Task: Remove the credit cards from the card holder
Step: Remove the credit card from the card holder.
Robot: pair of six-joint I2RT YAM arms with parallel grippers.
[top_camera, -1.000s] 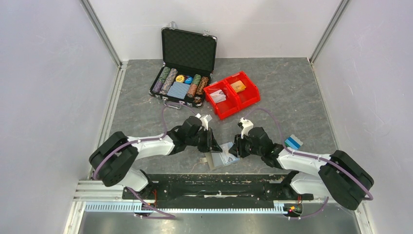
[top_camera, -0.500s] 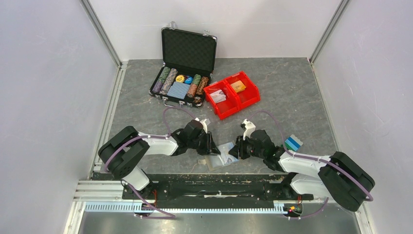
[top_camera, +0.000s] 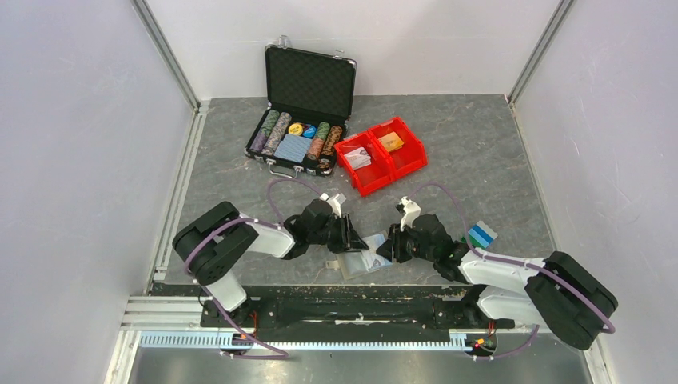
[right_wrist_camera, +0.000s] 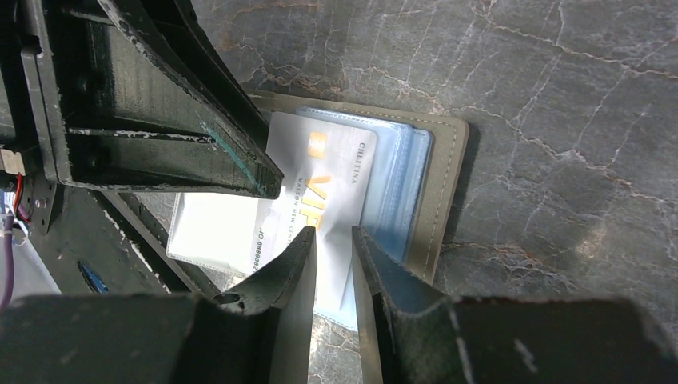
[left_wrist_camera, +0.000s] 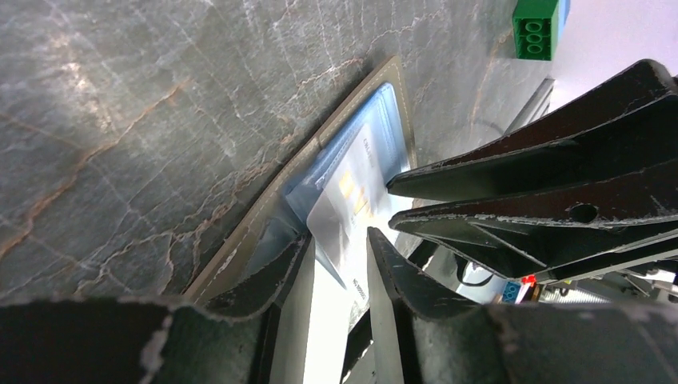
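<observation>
Both jaws at white card in card holder, left apart, right narrow, grip unclear

card in card holder, bins right of case

Arms low, jaws seemingly narrowly parted

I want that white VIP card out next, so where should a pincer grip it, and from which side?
Pinch the white VIP card at its bare long edge, the one away from the pale blue pocket. Come from the side opposite the card holder's stitched border: the card lies flat and thin, so that exposed edge is likely the easiest place to close over and under it.
</observation>
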